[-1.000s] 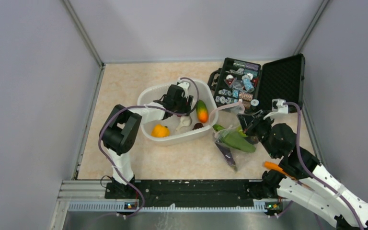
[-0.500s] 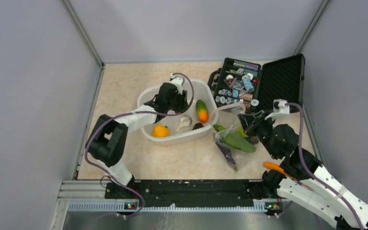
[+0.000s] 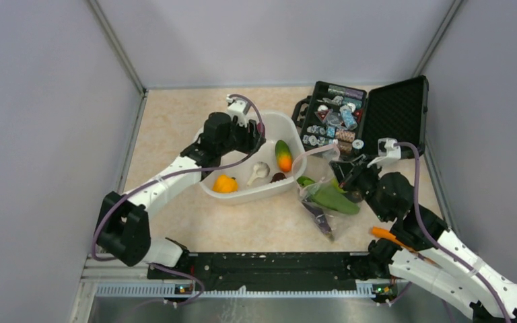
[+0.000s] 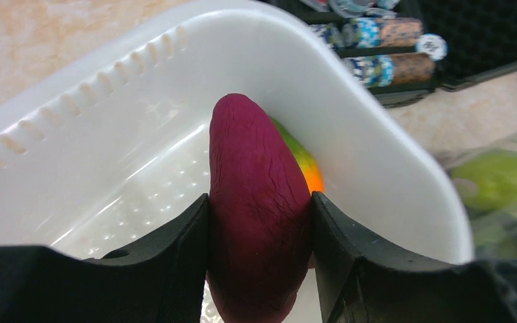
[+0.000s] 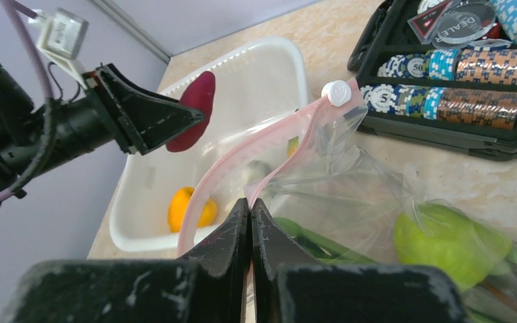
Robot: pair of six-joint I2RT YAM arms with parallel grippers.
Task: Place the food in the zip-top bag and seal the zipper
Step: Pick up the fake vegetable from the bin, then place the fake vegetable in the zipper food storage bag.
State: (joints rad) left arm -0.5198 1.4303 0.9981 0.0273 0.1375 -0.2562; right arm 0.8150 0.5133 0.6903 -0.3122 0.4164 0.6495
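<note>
Left arm has stretched out since 1 s ago. Its elbow swung down and left, and the left hand (image 4: 259, 205) pulled back from the tub's (image 3: 242, 194) middle toward its far-left corner. Right arm and bag (image 3: 328, 200) are unchanged.

Left hand is clamped on the sweet potato, 1 finger on each side. The sweet potato's tip sticks out past the fingertips, and it hangs above the tub floor without touching it.

Right hand (image 5: 250, 214) is pinched together on the zipper (image 5: 269, 147) and holds the pink strip up off the desk (image 3: 168, 121). The strip arcs toward the tub, with the white slider (image 5: 338, 92) at its far end.

The bag lies on the desk just right of the tub's near-right corner, mouth facing the tub. Green food pieces (image 3: 333, 199) are inside it.

In the tub:
- pepper (image 3: 225, 183), near-left
- white piece (image 3: 259, 169), centre
- orange-green fruit (image 3: 283, 156), by the right wall

The open case (image 3: 394, 111) with chips sits right of the tub, beyond the bag.
</note>
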